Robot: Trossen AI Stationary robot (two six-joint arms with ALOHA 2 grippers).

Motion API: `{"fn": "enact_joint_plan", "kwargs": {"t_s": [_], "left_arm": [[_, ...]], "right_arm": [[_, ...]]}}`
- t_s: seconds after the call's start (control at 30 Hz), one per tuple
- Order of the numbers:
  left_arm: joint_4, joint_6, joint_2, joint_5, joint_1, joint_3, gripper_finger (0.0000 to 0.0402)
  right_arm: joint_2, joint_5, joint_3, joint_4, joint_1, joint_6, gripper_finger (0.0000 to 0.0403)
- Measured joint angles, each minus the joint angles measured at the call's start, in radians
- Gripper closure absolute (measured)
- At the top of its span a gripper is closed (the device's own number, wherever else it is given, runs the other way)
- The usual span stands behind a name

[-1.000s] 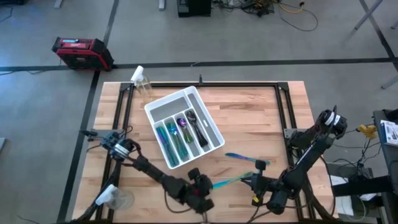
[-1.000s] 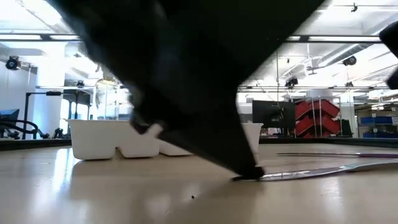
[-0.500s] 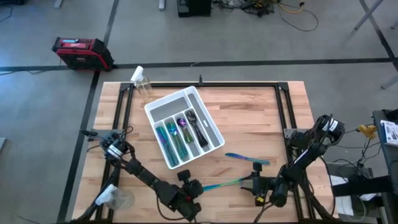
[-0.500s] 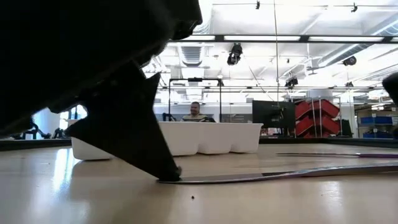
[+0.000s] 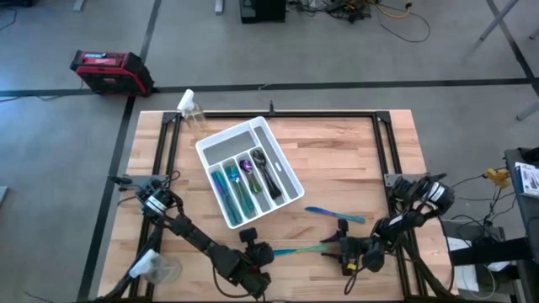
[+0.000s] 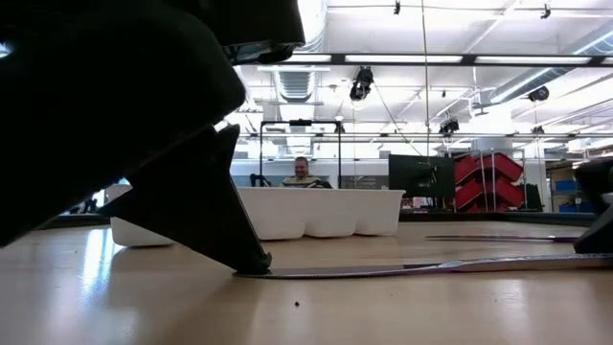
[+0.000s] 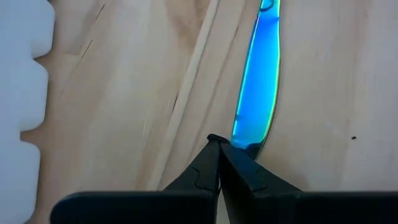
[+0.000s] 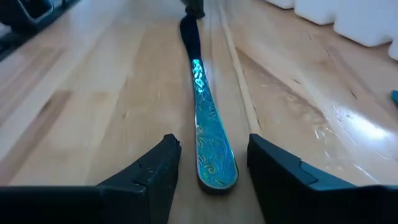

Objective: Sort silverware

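The iridescent knife [image 5: 296,249] lies flat on the table [image 5: 354,168], just below the white cutlery tray [image 5: 289,180]. Since a second ago it has slid leftward with the left gripper [image 7: 219,144], whose fingers are pinched together at its blade tip. The right gripper [image 8: 208,163], now lower, straddles the handle with fingers spread. We judge a two-arm pickup is underway. A second knife [image 5: 334,215] remains unsorted.

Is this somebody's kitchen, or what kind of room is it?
Probably not a kitchen. It looks like a robot lab or workshop: bare concrete floor, cables on it, red storage bins on shelving, ceiling strip lights, and a person sitting at the back.
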Motion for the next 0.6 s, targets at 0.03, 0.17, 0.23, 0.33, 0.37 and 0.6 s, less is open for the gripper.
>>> {"fn": "enact_joint_plan", "kwargs": {"t_s": [0.03,0.17,0.23,0.33,0.37,0.6], "left_arm": [[0.0,0.0,0.0,-0.001,0.0,0.0,0.0402],[0.003,-0.01,0.0,-0.004,0.0,-0.001,0.0402],[0.004,-0.016,0.0,-0.004,0.0,-0.001,0.0402],[0.006,-0.019,0.0,-0.005,0.0,-0.001,0.0402],[0.007,-0.021,0.0,-0.005,0.0,-0.001,0.0401],[-0.029,-0.018,-0.002,-0.02,0.002,0.061,0.0401]], "right_arm": [[0.022,0.011,0.0,0.024,0.0,0.02,0.0236],[0.074,0.027,0.005,0.074,-0.003,0.053,0.0256],[0.081,0.029,0.012,0.072,-0.002,0.041,0.027],[0.081,0.019,0.014,0.071,-0.007,0.018,0.0299],[0.081,0.012,0.014,0.071,-0.012,0.012,0.031],[0.079,-0.016,0.015,0.042,-0.019,0.001,0.0346]]}}
